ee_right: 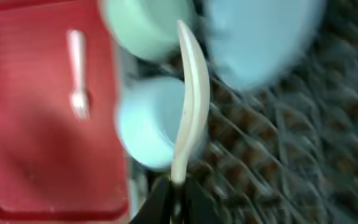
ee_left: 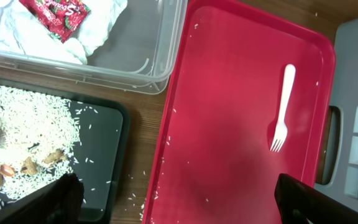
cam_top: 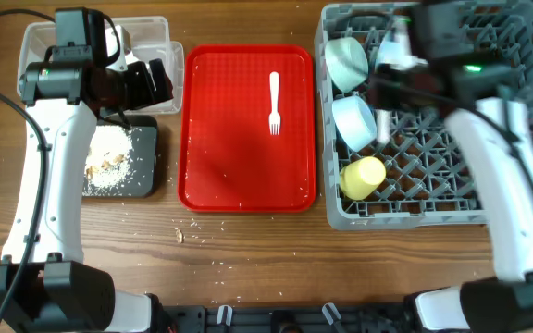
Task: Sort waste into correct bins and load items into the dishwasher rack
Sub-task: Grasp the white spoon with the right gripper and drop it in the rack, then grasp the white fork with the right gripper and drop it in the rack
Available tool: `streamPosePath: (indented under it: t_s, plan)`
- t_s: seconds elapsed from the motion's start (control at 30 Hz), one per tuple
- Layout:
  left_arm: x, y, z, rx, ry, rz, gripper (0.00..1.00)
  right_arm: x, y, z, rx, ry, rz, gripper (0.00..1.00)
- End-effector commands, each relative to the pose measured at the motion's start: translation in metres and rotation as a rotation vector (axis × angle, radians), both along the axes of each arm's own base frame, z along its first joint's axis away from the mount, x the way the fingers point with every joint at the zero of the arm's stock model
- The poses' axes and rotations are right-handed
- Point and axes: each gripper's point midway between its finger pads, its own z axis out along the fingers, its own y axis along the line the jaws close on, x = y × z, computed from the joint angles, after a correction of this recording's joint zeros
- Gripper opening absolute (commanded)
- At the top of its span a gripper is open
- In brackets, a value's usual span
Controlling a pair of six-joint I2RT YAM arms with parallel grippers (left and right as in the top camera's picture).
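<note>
My right gripper (ee_right: 175, 186) is shut on the handle of a white knife (ee_right: 191, 93) and holds it above the grey dishwasher rack (cam_top: 433, 208); the overhead view shows it blurred (cam_top: 392, 51). Two pale blue bowls (cam_top: 346, 60) (cam_top: 353, 120) and a yellow cup (cam_top: 363, 178) lie in the rack. A white fork (cam_top: 274, 102) lies on the red tray (cam_top: 248, 176). My left gripper (ee_left: 185, 205) is open and empty over the front right corner of the clear tub. The clear tub (ee_left: 160, 56) holds the red wrapper (ee_left: 56, 14) and white paper.
Rice and brown scraps (ee_left: 23, 134) cover the black tray. Loose grains lie on the red tray and on the wooden table (cam_top: 179, 235) in front of it. A large pale blue shape (ee_right: 266, 37), perhaps the plate, shows blurred in the rack.
</note>
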Motion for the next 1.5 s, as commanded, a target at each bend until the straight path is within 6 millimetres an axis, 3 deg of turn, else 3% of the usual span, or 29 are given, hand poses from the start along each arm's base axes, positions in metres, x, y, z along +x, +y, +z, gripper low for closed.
streamPosePath:
  t_s: [0.0,0.2,0.27,0.37,0.43,0.57,0.63,0.7,0.77,0.83,0.87,0.93,0.97,1.03,1.1,1.17,1.23,1.33,1.47]
  plan:
    - [0.002,0.001,0.006,0.008,-0.018,-0.002,1.00,-0.020,-0.034,-0.021,-0.028,0.120,-0.112,0.04]
    - [0.002,0.001,0.006,0.008,-0.018,-0.002,1.00,-0.052,-0.051,-0.096,-0.048,0.301,-0.160,0.04]
    - [0.002,0.001,0.006,0.008,-0.018,-0.002,1.00,-0.055,-0.057,-0.112,-0.054,0.319,-0.155,0.04]
    - [0.002,0.001,0.006,0.008,-0.018,-0.002,1.00,-0.050,-0.058,-0.115,-0.077,0.301,-0.068,0.11]
    - [0.002,0.001,0.006,0.008,-0.018,-0.002,1.00,-0.049,-0.058,-0.115,-0.082,0.295,-0.049,0.25]
    - [0.002,0.001,0.006,0.008,-0.018,-0.002,1.00,-0.041,-0.044,-0.112,-0.018,0.259,0.029,0.31]
    - [0.002,0.001,0.006,0.008,-0.018,-0.002,1.00,-0.034,-0.035,-0.101,0.023,0.224,0.059,0.33]
    - [0.002,0.001,0.006,0.008,-0.018,-0.002,1.00,-0.018,-0.013,-0.074,0.117,0.128,0.115,0.35]
    - [0.002,0.001,0.006,0.008,-0.018,-0.002,1.00,-0.001,0.021,-0.040,0.240,0.026,0.171,0.30]
    - [0.002,0.001,0.006,0.008,-0.018,-0.002,1.00,0.018,0.050,-0.016,0.269,-0.077,0.195,0.33]
    - [0.002,0.001,0.006,0.008,-0.018,-0.002,1.00,0.028,0.073,-0.006,0.283,-0.138,0.228,0.34]
    - [0.002,0.001,0.006,0.008,-0.018,-0.002,1.00,0.043,0.124,-0.006,0.308,-0.205,0.279,0.36]
    - [0.002,0.001,0.006,0.008,-0.018,-0.002,1.00,0.049,0.151,-0.015,0.323,-0.212,0.309,0.37]
    - [0.002,0.001,0.006,0.008,-0.018,-0.002,1.00,0.060,0.181,-0.037,0.335,-0.205,0.314,0.39]
    - [0.002,0.001,0.006,0.008,-0.018,-0.002,1.00,0.075,0.205,-0.078,0.326,-0.169,0.301,0.44]
    - [0.002,0.001,0.006,0.008,-0.018,-0.002,1.00,0.083,0.208,-0.119,0.304,-0.095,0.246,0.46]
    - [0.002,0.001,0.006,0.008,-0.018,-0.002,1.00,0.086,0.209,-0.147,0.301,-0.044,0.213,0.46]
    - [0.002,0.001,0.006,0.008,-0.018,-0.002,1.00,0.087,0.209,-0.171,0.289,-0.007,0.189,0.45]
    - [0.002,0.001,0.006,0.008,-0.018,-0.002,1.00,0.092,0.195,-0.188,0.205,-0.005,0.147,0.45]
